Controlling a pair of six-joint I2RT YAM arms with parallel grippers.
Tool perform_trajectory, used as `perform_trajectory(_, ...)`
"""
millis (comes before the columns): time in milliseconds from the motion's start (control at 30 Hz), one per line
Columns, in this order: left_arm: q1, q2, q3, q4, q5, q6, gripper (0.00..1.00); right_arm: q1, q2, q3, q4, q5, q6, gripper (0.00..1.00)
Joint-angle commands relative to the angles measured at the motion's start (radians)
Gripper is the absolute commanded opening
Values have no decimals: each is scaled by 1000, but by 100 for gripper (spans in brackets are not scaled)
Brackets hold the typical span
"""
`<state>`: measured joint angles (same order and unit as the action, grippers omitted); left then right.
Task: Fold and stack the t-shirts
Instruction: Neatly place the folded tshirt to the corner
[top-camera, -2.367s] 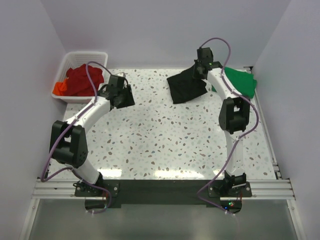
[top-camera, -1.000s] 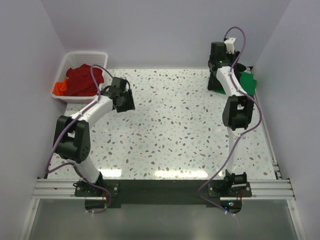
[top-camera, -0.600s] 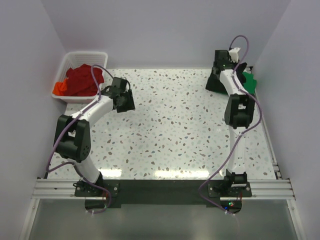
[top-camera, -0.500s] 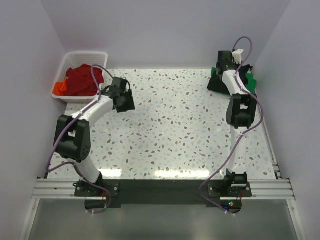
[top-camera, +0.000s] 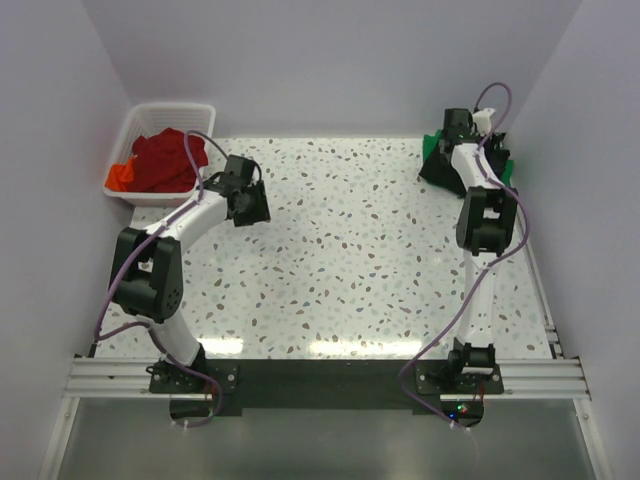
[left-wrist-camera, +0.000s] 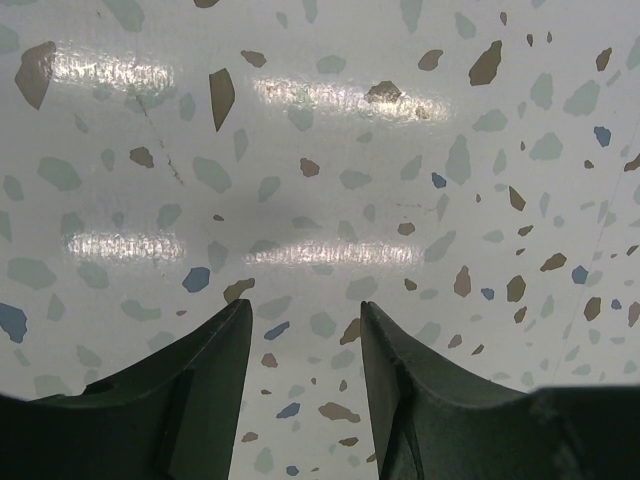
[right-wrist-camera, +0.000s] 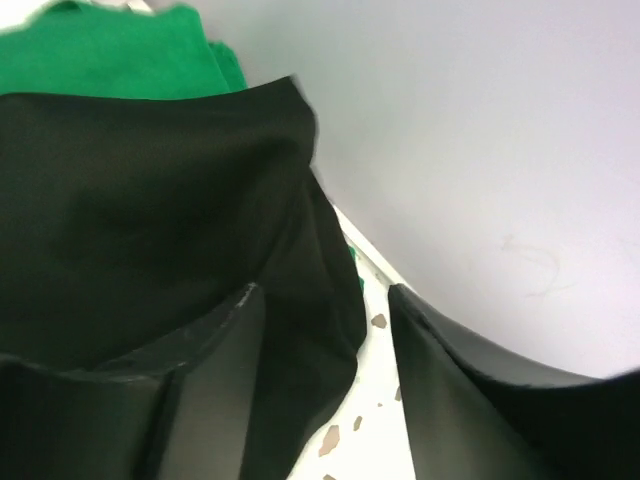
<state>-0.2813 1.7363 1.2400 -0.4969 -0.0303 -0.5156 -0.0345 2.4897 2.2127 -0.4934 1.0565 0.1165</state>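
Observation:
The black t-shirt (top-camera: 437, 168) lies bunched at the back right corner, on top of the green t-shirt (top-camera: 499, 164). My right gripper (top-camera: 452, 138) hangs over it by the back wall. In the right wrist view the right gripper (right-wrist-camera: 325, 292) is open, the black t-shirt (right-wrist-camera: 140, 220) lies under and between the jaws, and the green t-shirt (right-wrist-camera: 110, 60) shows behind it. The dark red t-shirt (top-camera: 165, 158) and the orange t-shirt (top-camera: 120, 178) lie in the basket. My left gripper (top-camera: 247, 203) is open and empty over bare table, as the left wrist view (left-wrist-camera: 305, 306) also shows.
The white slatted basket (top-camera: 150, 113) stands at the back left corner. White walls close in the back and both sides. The speckled table (top-camera: 340, 260) runs to a metal rail (top-camera: 320, 375) at the near edge.
My right gripper has carried the black t-shirt from the back middle of the table to the back right corner, onto the green t-shirt. The left arm has shifted only slightly.

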Motion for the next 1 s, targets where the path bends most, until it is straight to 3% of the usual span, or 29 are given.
perform_trajectory(0, 11, -7, 39, 1, 1, -11, 52, -13, -14, 25, -24, 40, 45, 66)
perform_trajectory(333, 11, -24, 29, 9, -3, -11, 52, 1, -92, -83, 18, 45, 60, 68)
perform_trajectory(500, 11, -30, 16, 21, 0, -9, 52, 27, -195, -304, 220, -3, 34, 67)
perform_trajectory(733, 11, -64, -5, 24, -3, -1, 52, 134, -224, -361, 338, 19, -40, 67)
perform_trajectory(967, 10, -93, -30, 32, -2, 0, 52, 235, -250, -285, 271, -9, -49, 67)
